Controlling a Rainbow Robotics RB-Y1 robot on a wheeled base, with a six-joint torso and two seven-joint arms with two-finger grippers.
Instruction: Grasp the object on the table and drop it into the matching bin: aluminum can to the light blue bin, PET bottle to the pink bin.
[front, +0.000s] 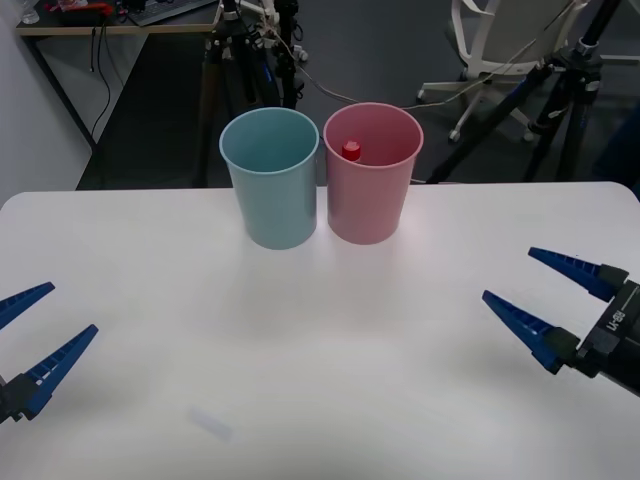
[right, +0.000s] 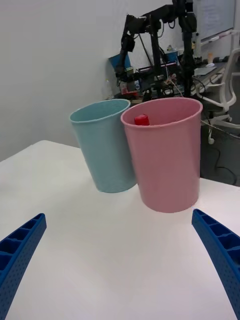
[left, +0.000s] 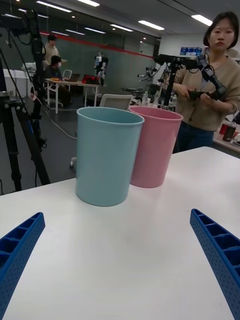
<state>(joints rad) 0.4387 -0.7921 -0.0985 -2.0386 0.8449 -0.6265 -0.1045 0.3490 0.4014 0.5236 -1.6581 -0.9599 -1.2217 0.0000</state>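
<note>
**PET bottle sits inside the pink bin, both grippers empty**

PET bottle (front: 351, 150) shows as a red cap just below the rim inside the pink bin (front: 372, 195), upper centre of the front view; the right wrist view shows the same red cap (right: 141, 119) poking up near the bin's far wall. Its body and label are hidden by the bin wall. Judged from that, the drop into the matching bin looks done.

A small clear plastic bottle like this should be light, fairly stiff yet easy to dent, and slick on its label. If it had to be taken again, the body below the cap would be the place to grip, though the bin wall blocks any sideways reach; only a reach from above would do.

The light blue bin (front: 270, 190) stands just beside the pink one, to its left in the frame, their rims nearly touching. The table (front: 320, 380) is white and smooth in front of them.

The left gripper (front: 28, 335) hovers at the lower left edge of the frame, jaws spread wide and holding nothing. The right gripper (front: 545, 290) hovers at the right edge, likewise wide and empty. Both are well apart from the bins.

Tripods and an office chair stand beyond the table's far edge.
</note>
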